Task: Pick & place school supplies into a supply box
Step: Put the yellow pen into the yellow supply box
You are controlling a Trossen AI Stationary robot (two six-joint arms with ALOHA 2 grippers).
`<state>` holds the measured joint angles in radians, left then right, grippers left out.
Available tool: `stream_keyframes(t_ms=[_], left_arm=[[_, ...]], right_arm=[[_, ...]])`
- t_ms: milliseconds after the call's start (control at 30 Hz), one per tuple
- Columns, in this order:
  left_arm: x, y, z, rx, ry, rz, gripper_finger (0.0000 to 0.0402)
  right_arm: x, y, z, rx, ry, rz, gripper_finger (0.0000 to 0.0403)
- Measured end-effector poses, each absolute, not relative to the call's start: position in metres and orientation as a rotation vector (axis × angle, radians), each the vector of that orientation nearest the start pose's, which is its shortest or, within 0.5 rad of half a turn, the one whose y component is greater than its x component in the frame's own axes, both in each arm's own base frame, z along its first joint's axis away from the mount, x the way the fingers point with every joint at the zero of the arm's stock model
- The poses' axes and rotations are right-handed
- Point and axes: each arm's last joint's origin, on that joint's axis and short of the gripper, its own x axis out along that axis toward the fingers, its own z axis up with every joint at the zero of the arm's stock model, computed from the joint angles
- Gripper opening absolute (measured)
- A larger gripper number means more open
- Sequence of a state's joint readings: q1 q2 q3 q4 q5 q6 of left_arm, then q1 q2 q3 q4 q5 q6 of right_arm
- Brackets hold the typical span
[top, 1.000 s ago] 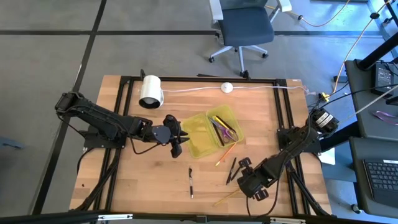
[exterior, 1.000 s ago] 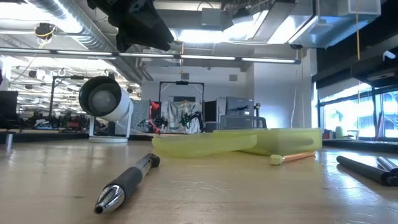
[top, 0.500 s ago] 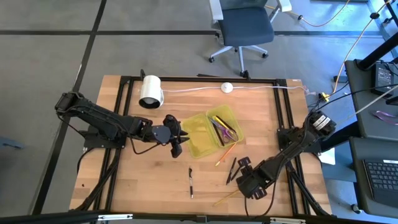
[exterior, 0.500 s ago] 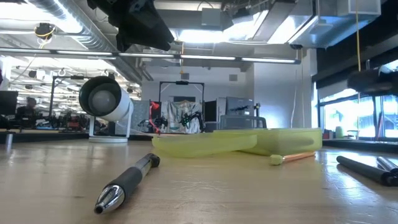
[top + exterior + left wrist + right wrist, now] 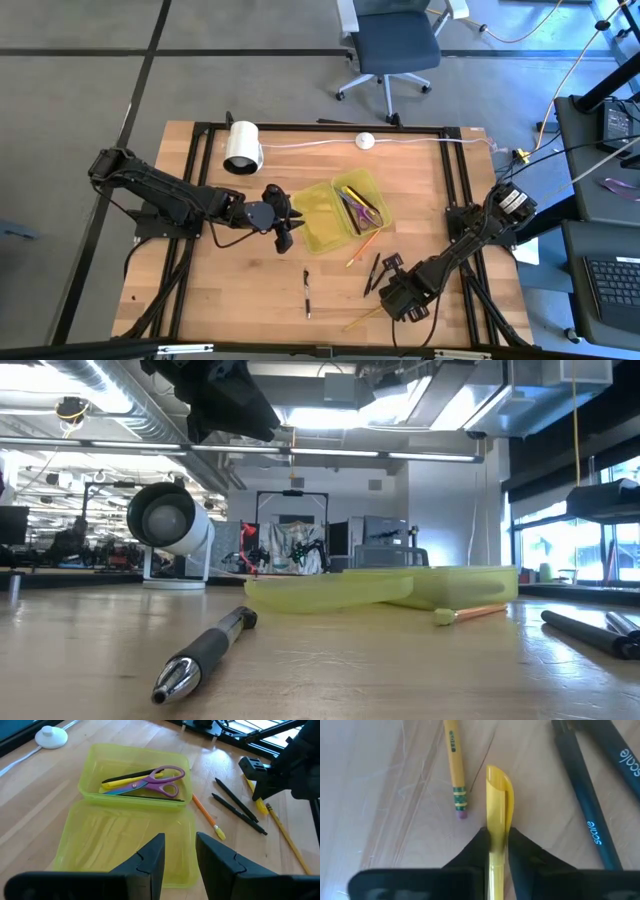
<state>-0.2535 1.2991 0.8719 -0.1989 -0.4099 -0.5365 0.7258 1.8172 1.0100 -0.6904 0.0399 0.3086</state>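
Note:
The yellow-green supply box (image 5: 345, 212) lies open mid-table, with purple-and-blue scissors (image 5: 150, 781) and pens in its far half. My left gripper (image 5: 179, 854) hovers open over the box's near half, nothing between its fingers. At the near right, my right gripper (image 5: 404, 296) points down, shut on a yellow pen (image 5: 498, 815). Beside it on the table lie a yellow pencil (image 5: 454, 765), two black pens (image 5: 375, 272) and an orange pencil (image 5: 362, 245). Another black pen (image 5: 307, 293) rests near the front edge. My right gripper pinches the yellow pen's barrel (image 5: 497, 842) between its two fingers (image 5: 472, 851), short of the pen's far end. The fingers come from above, pointing down, one on each long side. The pen looks to lie flat on the table.
A white lamp (image 5: 242, 147) stands at the far left. A small white puck (image 5: 365, 141) on a cable sits at the far edge. The near left of the wooden table (image 5: 220, 300) is bare. An office chair (image 5: 390, 45) stands beyond the table.
My right gripper has sunk toward the table at the near right; in the low view its arm at the right edge has dropped lower. My left arm and the loose supplies have kept still.

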Motion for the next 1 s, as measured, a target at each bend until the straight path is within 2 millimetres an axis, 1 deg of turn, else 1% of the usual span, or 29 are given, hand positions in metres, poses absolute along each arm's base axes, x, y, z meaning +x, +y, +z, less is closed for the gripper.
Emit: stream_keyframes(t_ms=[167, 267, 333, 367, 433, 500, 567, 633, 700, 800, 900, 1000], left_arm=[[0.268, -0.057, 0.256, -0.316, 0.533, 0.304, 0.0102], [0.268, -0.057, 0.256, -0.316, 0.533, 0.304, 0.0102], [0.268, -0.057, 0.256, -0.316, 0.533, 0.303, 0.0102], [0.268, -0.057, 0.256, -0.316, 0.532, 0.303, 0.0102], [0.268, -0.057, 0.256, -0.316, 0.533, 0.302, 0.0102], [0.268, -0.058, 0.256, -0.318, 0.534, 0.298, 0.0102], [0.268, -0.058, 0.256, -0.321, 0.528, 0.297, 0.0102], [0.268, -0.058, 0.257, -0.322, 0.523, 0.295, 0.0102], [0.268, -0.058, 0.257, -0.324, 0.521, 0.294, 0.0102], [0.268, -0.058, 0.257, -0.324, 0.521, 0.294, 0.0102], [0.268, -0.058, 0.257, -0.324, 0.521, 0.293, 0.0102], [0.268, -0.058, 0.257, -0.324, 0.521, 0.293, 0.0102]], right_arm=[[0.227, 0.200, 0.129, -0.301, 1.480, 0.296, 0.0052], [0.224, 0.198, 0.136, -0.258, 1.482, 0.280, 0.0052], [0.219, 0.193, 0.143, -0.239, 1.509, 0.252, 0.0049], [0.218, 0.192, 0.147, -0.217, 1.500, 0.244, 0.0049], [0.216, 0.188, 0.163, -0.160, 1.475, 0.213, 0.0048], [0.211, 0.180, 0.176, -0.105, 1.475, 0.153, 0.0048], [0.212, 0.172, 0.189, -0.026, 1.428, 0.084, 0.0048], [0.214, 0.160, 0.205, 0.071, 1.346, -0.005, 0.0048], [0.219, 0.144, 0.218, 0.180, 1.272, -0.113, 0.0048], [0.227, 0.114, 0.236, 0.293, 1.135, -0.266, 0.0049], [0.240, 0.080, 0.246, 0.348, 1.007, -0.410, 0.0049], [0.255, 0.043, 0.252, 0.416, 0.916, -0.495, 0.0049]])
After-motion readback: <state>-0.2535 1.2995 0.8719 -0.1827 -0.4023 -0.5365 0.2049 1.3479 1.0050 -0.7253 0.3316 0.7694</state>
